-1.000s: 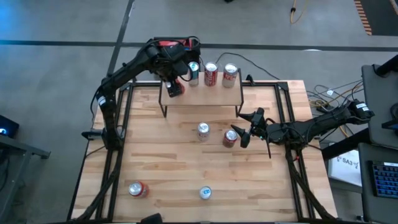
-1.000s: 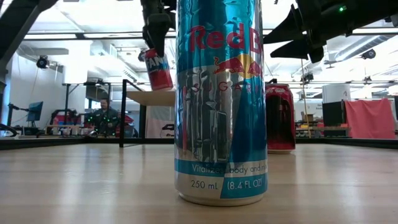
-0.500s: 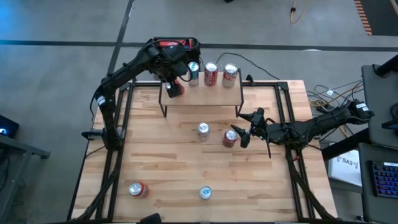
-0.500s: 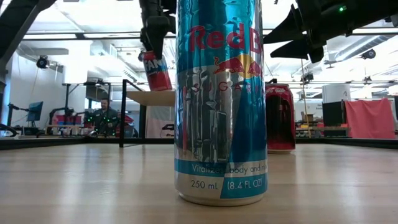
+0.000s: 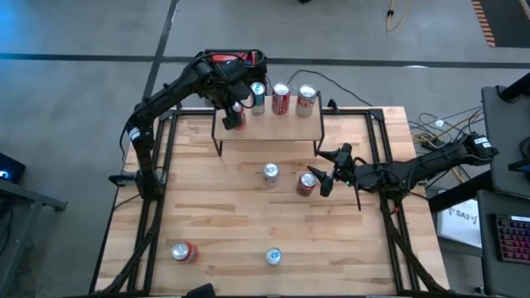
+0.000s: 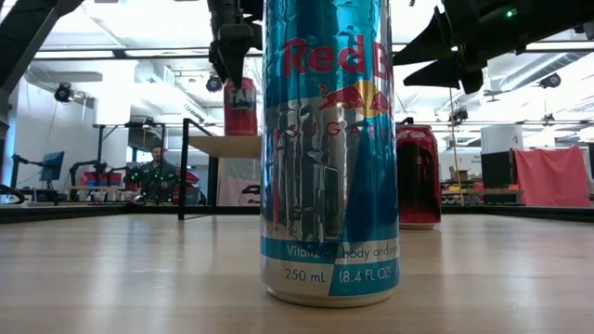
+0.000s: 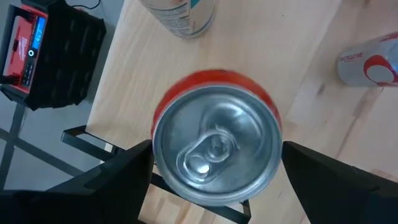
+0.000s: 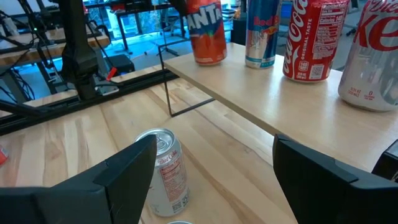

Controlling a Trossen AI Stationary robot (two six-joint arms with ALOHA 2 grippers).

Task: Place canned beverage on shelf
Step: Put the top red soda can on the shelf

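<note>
A red-orange Fanta can stands upright over the left end of the shelf, a light wooden board on thin black legs. My left gripper is around it from above. The can also shows in the right wrist view and end-on in the left wrist view. A Red Bull can, a Coke can and a silver Diet Coke can stand along the board's far edge. My right gripper is open and empty beside a silver-red can on the table. My left gripper has the Fanta can's side wall near its top rim between its two fingers, one on each side. The fingers point down from above. The can is upright with its base at the board; I cannot tell whether it rests there.
A black-and-red box sits behind the shelf. On the table are a silver can, a red can standing at the near left and a tall Red Bull can that fills the low view.
My left gripper has tipped the Fanta can from a slant to upright over the shelf's left end, opening slightly around it. My right arm has kept still.
</note>
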